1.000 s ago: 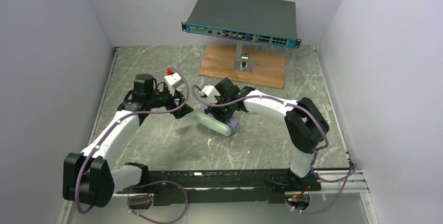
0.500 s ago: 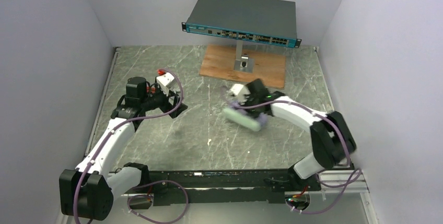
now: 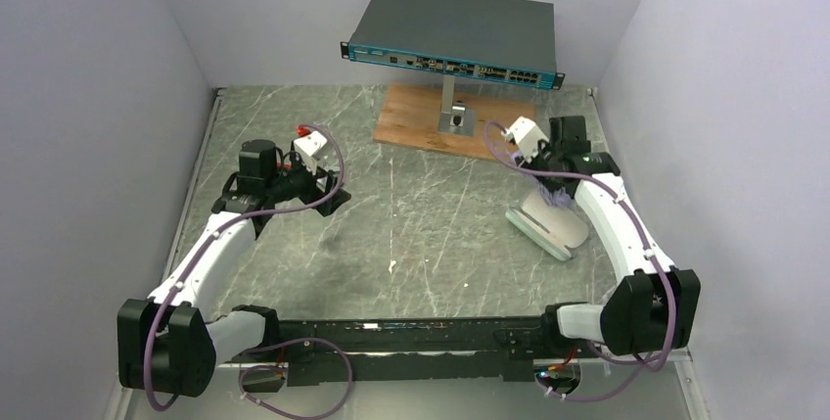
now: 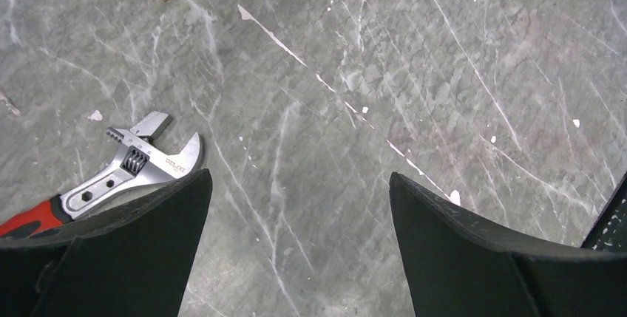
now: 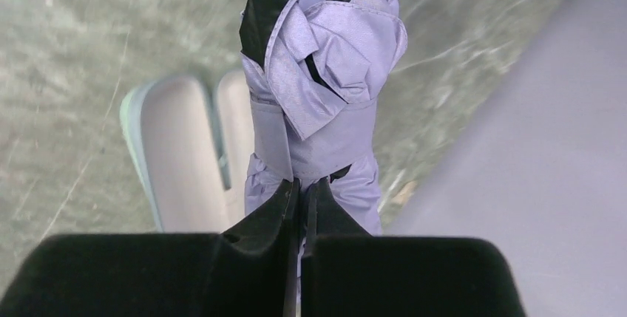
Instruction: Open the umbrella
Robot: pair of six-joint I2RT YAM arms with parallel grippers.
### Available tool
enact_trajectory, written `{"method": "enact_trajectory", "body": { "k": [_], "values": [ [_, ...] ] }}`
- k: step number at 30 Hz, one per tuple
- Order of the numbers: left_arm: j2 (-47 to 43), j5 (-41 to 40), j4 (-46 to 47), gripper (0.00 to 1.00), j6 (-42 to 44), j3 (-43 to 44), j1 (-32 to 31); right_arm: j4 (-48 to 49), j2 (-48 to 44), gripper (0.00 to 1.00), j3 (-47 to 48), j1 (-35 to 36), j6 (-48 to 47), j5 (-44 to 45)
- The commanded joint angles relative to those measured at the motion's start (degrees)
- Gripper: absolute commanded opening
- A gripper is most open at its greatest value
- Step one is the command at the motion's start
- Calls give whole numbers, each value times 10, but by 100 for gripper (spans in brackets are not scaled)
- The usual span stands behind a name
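The umbrella (image 5: 319, 84) is folded into a tight bundle of pale lavender fabric with black lining showing at its top. My right gripper (image 5: 302, 188) is shut on the fabric at the bundle's near end. In the top view the right gripper (image 3: 554, 188) holds the umbrella (image 3: 560, 199) at the right side of the table, just above the open capsule case (image 3: 546, 228). The shaft is hidden, but the handle shows past the bundle's far end. My left gripper (image 3: 331, 199) is open and empty over the left part of the table, and its jaws stand wide apart in the left wrist view (image 4: 299, 184).
The open mint-rimmed case (image 5: 181, 158) lies beside the umbrella. An adjustable wrench (image 4: 140, 165) with a red handle lies by my left fingers. A network switch (image 3: 455, 38) stands on a post over a wooden board (image 3: 460, 124) at the back. The right wall (image 3: 705, 146) is close.
My right arm has swung from the table's middle to the right side with the umbrella, and the case has moved right with it. The left arm has pulled back slightly.
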Motion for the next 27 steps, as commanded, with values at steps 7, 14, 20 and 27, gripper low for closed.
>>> {"method": "enact_trajectory", "body": {
  "k": [7,14,20,27],
  "values": [
    [-39,17,-26,100,-14,44,15,-55,33,0,186,72,83,-162],
    [-116,-11,-56,100,-62,35,30,-12,62,0,98,240,146,-218],
    [-161,-19,-104,100,-32,31,30,15,58,0,-35,233,124,-186],
    [-155,18,-162,100,33,28,30,57,51,0,-108,120,2,-133]
  ]
}}
